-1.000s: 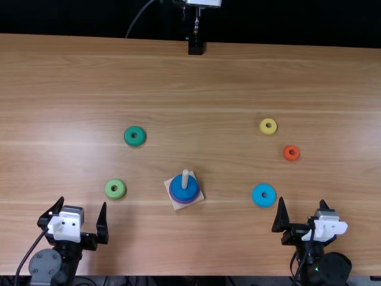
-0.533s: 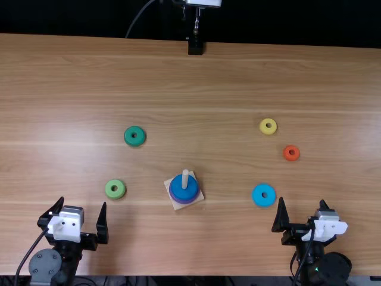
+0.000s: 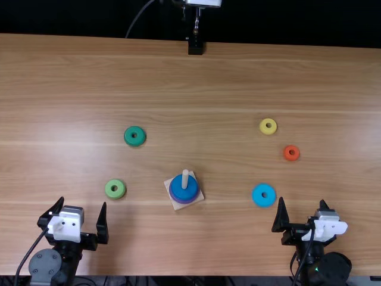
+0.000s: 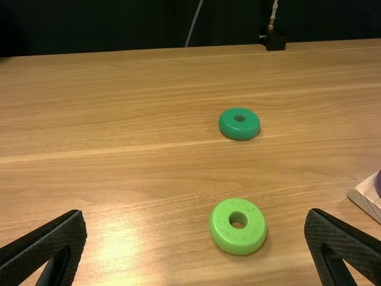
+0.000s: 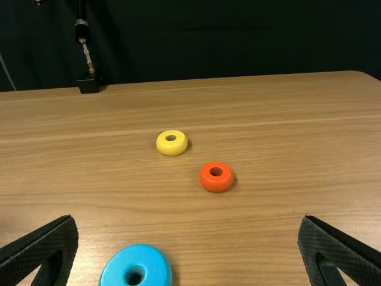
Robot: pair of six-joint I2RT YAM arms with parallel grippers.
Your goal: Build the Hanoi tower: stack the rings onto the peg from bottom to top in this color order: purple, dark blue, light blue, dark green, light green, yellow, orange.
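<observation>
In the top view, the peg (image 3: 185, 179) stands on a square wooden base (image 3: 180, 205), with the dark blue ring (image 3: 180, 189) above the purple ring (image 3: 189, 202). Left of it lie the dark green ring (image 3: 135, 136) and light green ring (image 3: 115, 189); right of it, the light blue ring (image 3: 257, 195), yellow ring (image 3: 263, 126) and orange ring (image 3: 286, 153). My left gripper (image 3: 83, 213), also in its wrist view (image 4: 196, 238), is open and empty, near the light green ring (image 4: 253, 237). My right gripper (image 3: 302, 208), open and empty in its wrist view (image 5: 187, 241), stands near the light blue ring (image 5: 155, 271).
A black mount (image 3: 195, 46) with a metal stem stands at the table's far edge. The wooden table (image 3: 196, 89) stretches beyond the rings toward a dark curtain.
</observation>
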